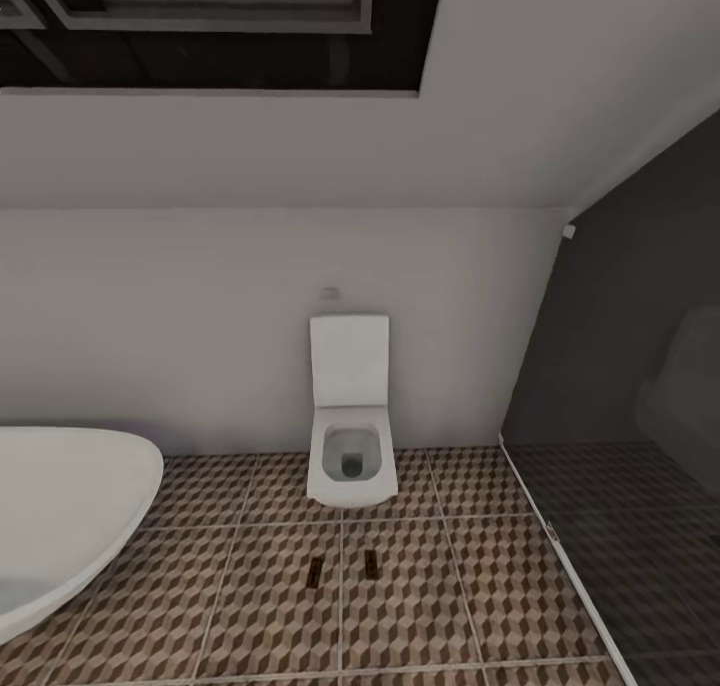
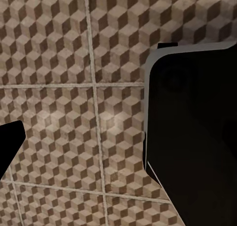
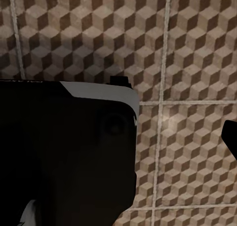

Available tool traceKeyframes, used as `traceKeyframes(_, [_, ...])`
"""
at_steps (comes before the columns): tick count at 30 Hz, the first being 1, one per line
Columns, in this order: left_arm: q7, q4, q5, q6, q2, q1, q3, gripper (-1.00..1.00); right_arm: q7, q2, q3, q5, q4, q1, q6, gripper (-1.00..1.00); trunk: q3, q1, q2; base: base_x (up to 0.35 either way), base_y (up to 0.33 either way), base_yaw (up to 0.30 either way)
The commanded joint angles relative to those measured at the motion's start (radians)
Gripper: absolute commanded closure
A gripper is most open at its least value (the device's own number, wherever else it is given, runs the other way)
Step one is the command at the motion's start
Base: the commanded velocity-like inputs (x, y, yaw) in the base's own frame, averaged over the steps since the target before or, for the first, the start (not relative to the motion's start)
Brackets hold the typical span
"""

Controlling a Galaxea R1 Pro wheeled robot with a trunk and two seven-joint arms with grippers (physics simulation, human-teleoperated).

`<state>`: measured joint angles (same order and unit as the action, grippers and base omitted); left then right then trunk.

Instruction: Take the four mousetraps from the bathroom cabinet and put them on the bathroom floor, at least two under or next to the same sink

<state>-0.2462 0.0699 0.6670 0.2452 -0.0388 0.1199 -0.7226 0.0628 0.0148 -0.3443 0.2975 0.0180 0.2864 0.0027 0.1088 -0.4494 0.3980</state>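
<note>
Two mousetraps [image 1: 316,572] [image 1: 372,564] are lying side by side on the bathroom floor [image 1: 420,606], at six o'clock from the toilet [image 1: 349,436] (white tub [image 1: 60,516] at nine). Either claw's state: open and empty.

the bathroom floor [image 1: 420,606] is tile, printed in brown and beige cubes with pale grout, faintly sheened. the toilet [image 1: 350,436] looks like smooth glossy white ceramic, the bathtub [image 1: 60,506] too. the wall [image 1: 180,326] is flat matt white, the shower panel [image 1: 620,346] smoky dark glass.
</note>
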Motion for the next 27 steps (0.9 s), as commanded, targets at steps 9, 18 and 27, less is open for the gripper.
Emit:
traceKeyframes(9, [-0.001, 0.004, 0.003, 0.005, -0.001, 0.001, -0.006, -1.0, 0.003, 0.0, -0.009, 0.009, 0.0, 0.001, 0.0, -1.0, -0.013, -0.001, 0.002, 0.0, 0.0, 0.0])
traceKeyframes(18, [-0.001, 0.004, 0.003, 0.005, -0.001, 0.001, -0.006, -1.0, 0.003, -0.001, -0.009, 0.009, 0.0, 0.002, 0.0, -1.0, -0.025, -0.001, 0.002, 0.0, 0.0, 0.0])
traceKeyframes(27, [-0.001, 0.004, 0.003, 0.005, -0.001, 0.001, -0.006, -1.0, 0.003, -0.001, -0.009, 0.009, 0.0, 0.001, 0.0, -1.0, -0.027, -0.001, 0.002, 0.0, 0.0, 0.0])
